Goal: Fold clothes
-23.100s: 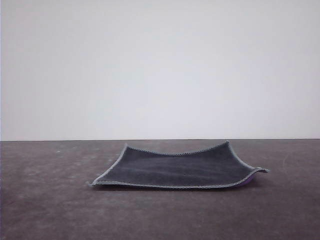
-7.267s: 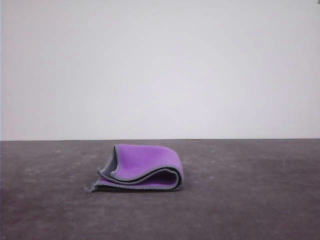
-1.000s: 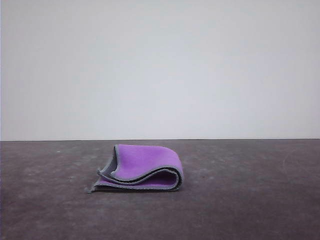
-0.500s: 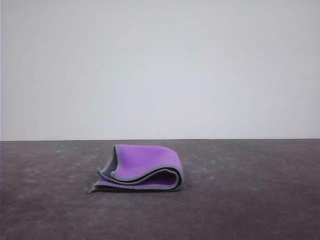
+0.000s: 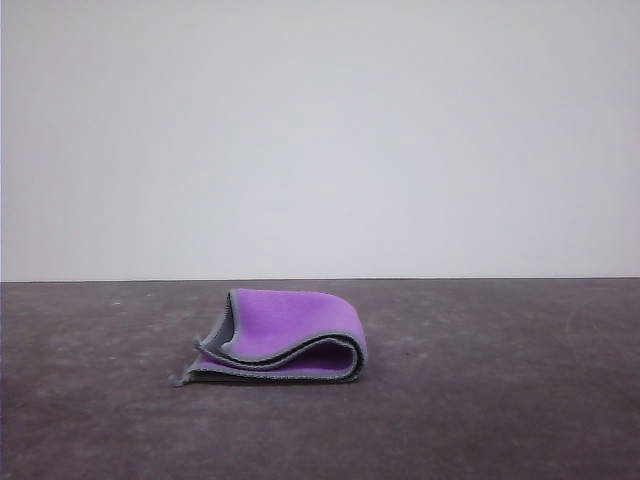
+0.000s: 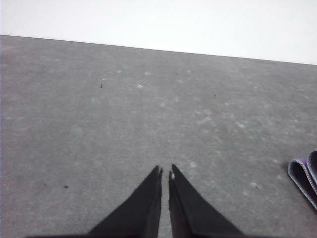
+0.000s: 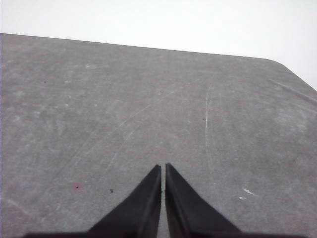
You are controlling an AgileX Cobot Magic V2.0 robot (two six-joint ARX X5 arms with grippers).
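Note:
The clothes (image 5: 290,345) lie folded over on the dark grey table (image 5: 500,400), purple face outward, the grey hem running along the open left side and the rounded fold at the right. A corner of the clothes (image 6: 304,176) shows at the edge of the left wrist view. My left gripper (image 6: 165,172) hovers shut above bare table, well away from that corner, with nothing between its black fingers. In the right wrist view my right gripper (image 7: 163,167) is shut too, over bare scratched table.
A plain white wall (image 5: 320,140) stands behind the table's far edge. The table's rounded far corner (image 7: 277,62) appears in the right wrist view. A small red speck (image 7: 77,187) marks the surface near the right fingers.
Long ago the cloth lay flat, dark face up; now it is folded with purple outward. Over the last second nothing has moved.

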